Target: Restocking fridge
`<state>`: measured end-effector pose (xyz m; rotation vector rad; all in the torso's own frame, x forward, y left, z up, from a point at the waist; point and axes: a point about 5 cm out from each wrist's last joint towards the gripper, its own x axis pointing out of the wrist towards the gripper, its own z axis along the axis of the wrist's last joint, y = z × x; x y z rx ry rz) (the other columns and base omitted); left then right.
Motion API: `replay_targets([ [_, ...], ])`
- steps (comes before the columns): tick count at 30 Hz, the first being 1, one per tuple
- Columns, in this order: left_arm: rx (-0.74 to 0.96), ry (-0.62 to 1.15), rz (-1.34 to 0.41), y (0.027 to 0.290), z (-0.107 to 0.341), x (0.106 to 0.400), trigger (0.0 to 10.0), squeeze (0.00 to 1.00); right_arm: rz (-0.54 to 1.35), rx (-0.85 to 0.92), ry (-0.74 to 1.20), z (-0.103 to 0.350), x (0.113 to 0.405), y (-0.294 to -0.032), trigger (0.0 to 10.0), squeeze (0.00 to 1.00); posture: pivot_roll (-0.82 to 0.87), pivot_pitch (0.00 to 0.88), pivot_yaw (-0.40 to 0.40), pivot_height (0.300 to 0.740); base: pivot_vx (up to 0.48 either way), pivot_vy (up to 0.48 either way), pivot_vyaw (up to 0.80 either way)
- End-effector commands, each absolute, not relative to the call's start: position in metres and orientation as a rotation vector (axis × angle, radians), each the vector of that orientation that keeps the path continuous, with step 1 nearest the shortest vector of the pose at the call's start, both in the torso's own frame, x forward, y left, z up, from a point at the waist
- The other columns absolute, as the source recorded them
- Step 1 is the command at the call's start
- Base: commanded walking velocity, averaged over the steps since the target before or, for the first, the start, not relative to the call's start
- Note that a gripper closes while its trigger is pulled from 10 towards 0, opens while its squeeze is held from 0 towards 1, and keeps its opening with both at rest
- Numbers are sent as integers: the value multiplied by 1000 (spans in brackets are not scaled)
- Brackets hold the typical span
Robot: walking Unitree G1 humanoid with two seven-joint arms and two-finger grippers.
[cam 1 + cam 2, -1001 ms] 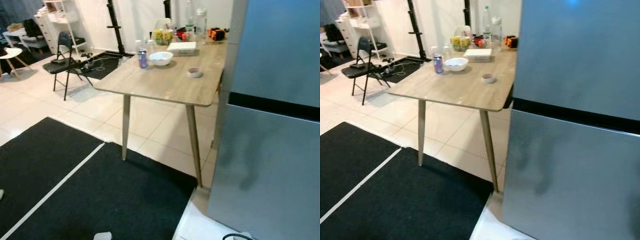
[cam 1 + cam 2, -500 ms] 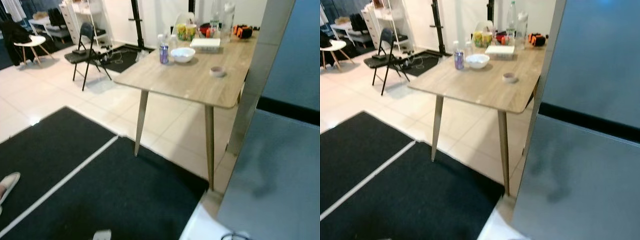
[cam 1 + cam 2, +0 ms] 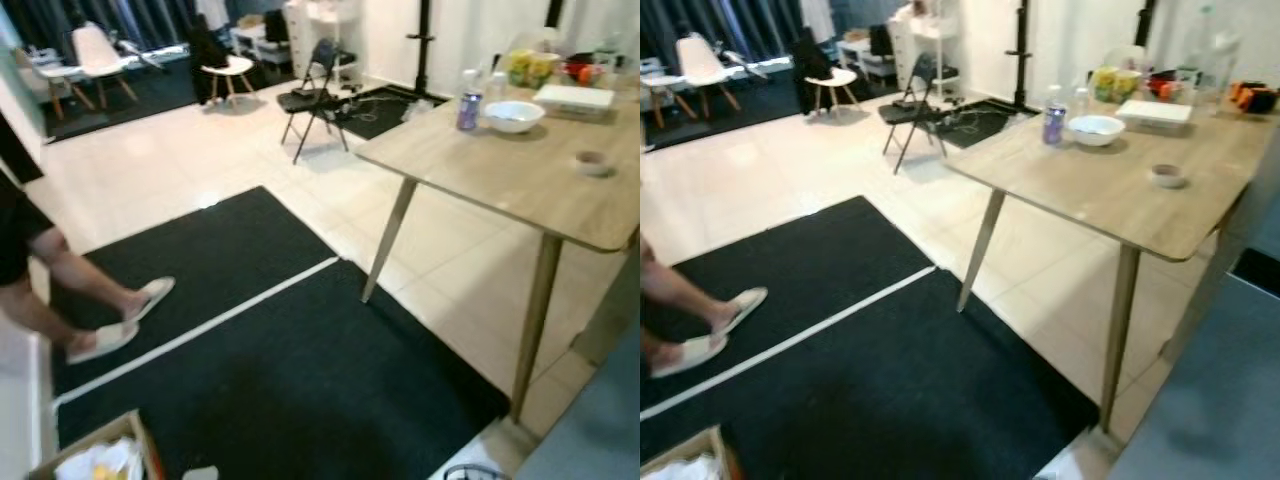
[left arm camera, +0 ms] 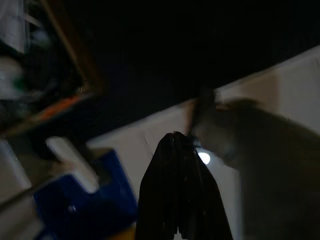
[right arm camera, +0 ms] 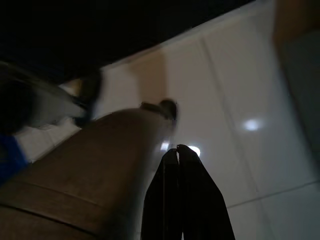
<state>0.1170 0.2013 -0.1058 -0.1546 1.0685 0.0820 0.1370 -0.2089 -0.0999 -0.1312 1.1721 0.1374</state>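
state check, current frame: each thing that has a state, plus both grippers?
left gripper: shut, holding nothing, hanging over the floor
right gripper: shut, holding nothing, hanging over white tiles
cardboard box: open, items inside
can: upright on the table
white bowl: upright beside the can
roll of tape: lying flat near the table edge
folding chair: unfolded
person: both feet on the black mat

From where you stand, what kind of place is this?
Probably a home's open living and dining room: a wooden dining table with a bowl and drink can, black rugs, chairs behind.
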Motion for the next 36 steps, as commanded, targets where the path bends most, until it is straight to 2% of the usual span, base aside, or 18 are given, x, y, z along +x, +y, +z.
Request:
replay_targets([
  [1, -152, 1057, 90, 204, -104, 121, 10000, 0, 139, -115, 1171, -101, 137, -204, 10000, 0, -52, 0, 45, 740, 0, 0, 0],
  [9, -187, 1051, 86, 203, -103, 124, 10000, 0, 138, -114, 1173, -101, 137, -205, 10000, 0, -52, 0, 45, 740, 0, 0, 0],
  [36, -189, 1052, 76, 204, -103, 124, 10000, 0, 138, -108, 1169, -100, 138, -206, 10000, 0, -52, 0, 45, 740, 343, 0, 0],
])
